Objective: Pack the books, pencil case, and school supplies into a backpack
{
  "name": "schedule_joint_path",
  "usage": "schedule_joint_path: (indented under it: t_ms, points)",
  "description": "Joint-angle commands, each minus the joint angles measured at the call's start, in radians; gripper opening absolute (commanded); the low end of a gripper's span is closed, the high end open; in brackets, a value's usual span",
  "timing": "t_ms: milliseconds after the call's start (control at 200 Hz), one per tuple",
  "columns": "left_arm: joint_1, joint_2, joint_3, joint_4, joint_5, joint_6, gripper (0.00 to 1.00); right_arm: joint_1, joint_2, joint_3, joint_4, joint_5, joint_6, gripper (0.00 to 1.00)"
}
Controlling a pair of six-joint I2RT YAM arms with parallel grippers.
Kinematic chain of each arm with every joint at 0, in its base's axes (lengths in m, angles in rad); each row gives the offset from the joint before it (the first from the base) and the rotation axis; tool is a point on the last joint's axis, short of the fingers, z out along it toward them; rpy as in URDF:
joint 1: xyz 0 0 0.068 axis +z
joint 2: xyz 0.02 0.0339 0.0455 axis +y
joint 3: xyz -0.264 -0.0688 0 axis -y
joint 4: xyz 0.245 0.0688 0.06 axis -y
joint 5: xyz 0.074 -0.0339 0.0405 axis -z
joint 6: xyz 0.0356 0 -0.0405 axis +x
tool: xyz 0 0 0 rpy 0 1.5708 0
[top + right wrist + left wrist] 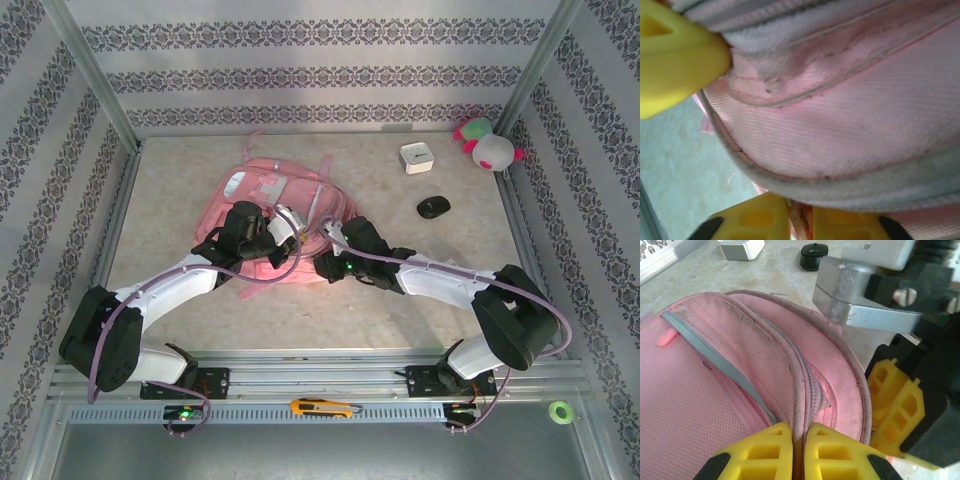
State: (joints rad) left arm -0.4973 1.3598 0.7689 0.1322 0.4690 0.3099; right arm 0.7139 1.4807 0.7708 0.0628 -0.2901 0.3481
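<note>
Pink fabric marks the backpack (265,200), lying flat on the table (420,290) slightly left of centre. We see the left gripper (799,434) clenched on its zip seam. The right gripper (799,214) is closing on a thin fold at the backpack's near right edge. A black mouse (433,207) sits further right.

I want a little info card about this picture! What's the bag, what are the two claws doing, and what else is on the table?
Bag: pink backpack, lying on the table
Left gripper: shut, pinching the backpack's zipper seam
Right gripper: closing on the backpack's edge
Zipper: looks closed by the left gripper
Far right of table: white box, black computer mouse, plush toy
</note>
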Motion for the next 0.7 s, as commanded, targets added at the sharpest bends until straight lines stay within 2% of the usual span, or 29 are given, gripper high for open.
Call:
schedule_joint_path:
  t_ms: [0,115,210,385,440,490,545,605,695]
  points:
    - [0.019,-0.033,0.038,0.014,0.039,0.000,0.00,-0.041,-0.061,-0.018,-0.063,0.088,0.051,0.06]
    - [0.030,-0.041,0.046,-0.064,0.006,0.045,0.00,-0.102,-0.127,-0.049,-0.088,0.068,0.055,0.00]
    - [0.035,-0.039,0.065,-0.134,-0.027,0.077,0.00,-0.146,-0.147,-0.035,-0.133,0.017,0.024,0.00]
    - [0.036,-0.020,0.101,-0.214,-0.073,0.106,0.00,-0.158,-0.118,0.024,-0.210,-0.100,-0.053,0.00]
    - [0.037,-0.020,0.111,-0.231,-0.078,0.087,0.07,-0.153,-0.107,0.029,-0.208,-0.129,-0.048,0.00]
    - [0.037,-0.033,0.115,-0.243,-0.082,0.048,0.23,-0.143,-0.100,0.031,-0.208,-0.136,-0.038,0.00]
    - [0.037,-0.065,0.113,-0.255,-0.106,-0.059,0.40,-0.124,-0.100,0.029,-0.206,-0.132,-0.019,0.00]
    - [0.036,-0.119,0.098,-0.259,-0.192,-0.298,0.53,-0.096,-0.105,0.019,-0.198,-0.120,0.006,0.00]
    - [0.036,-0.229,0.047,-0.337,-0.367,-0.663,0.60,-0.056,-0.115,-0.006,-0.170,-0.086,0.055,0.00]
